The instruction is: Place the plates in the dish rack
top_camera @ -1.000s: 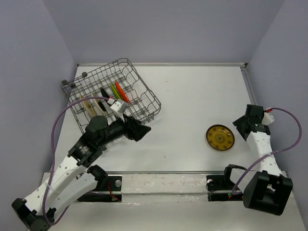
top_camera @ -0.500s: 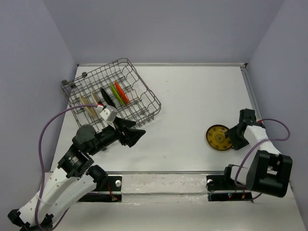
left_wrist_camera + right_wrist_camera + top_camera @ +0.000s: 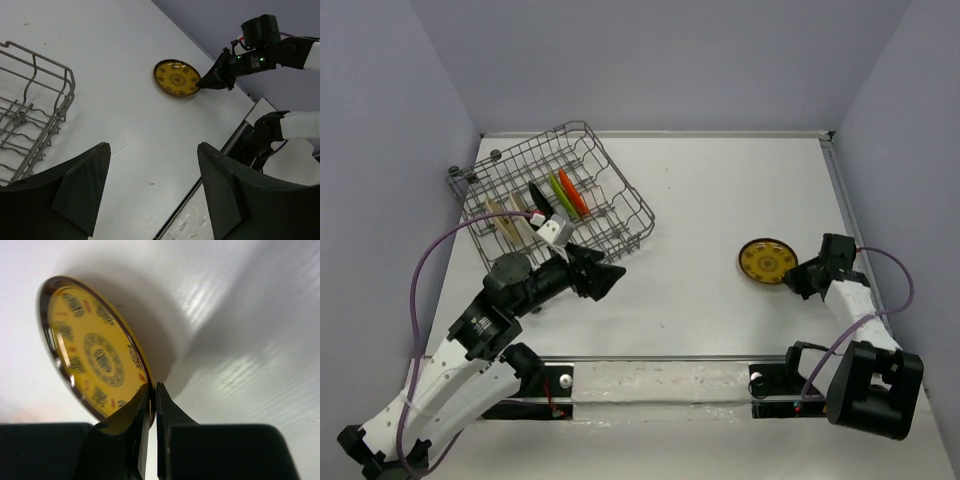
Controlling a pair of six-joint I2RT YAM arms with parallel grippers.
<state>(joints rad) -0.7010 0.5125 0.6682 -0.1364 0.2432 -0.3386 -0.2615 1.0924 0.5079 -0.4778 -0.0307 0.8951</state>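
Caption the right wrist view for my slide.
Right jaws shut on the rim of the yellow-brown patterned plate.

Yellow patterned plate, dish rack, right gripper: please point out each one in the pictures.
yellow patterned plate (image 3: 767,261), top external view, middle of its face.
dish rack (image 3: 625,232), top external view, its near wire wall.
right gripper (image 3: 152,397), right wrist view, between the fingertips shut on the plate's rim.

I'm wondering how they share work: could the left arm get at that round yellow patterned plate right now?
Probably not. The round yellow patterned plate sits far across the white table, and the right hand is shut on its rim. The left hand hangs open beside the grey wire dish rack.
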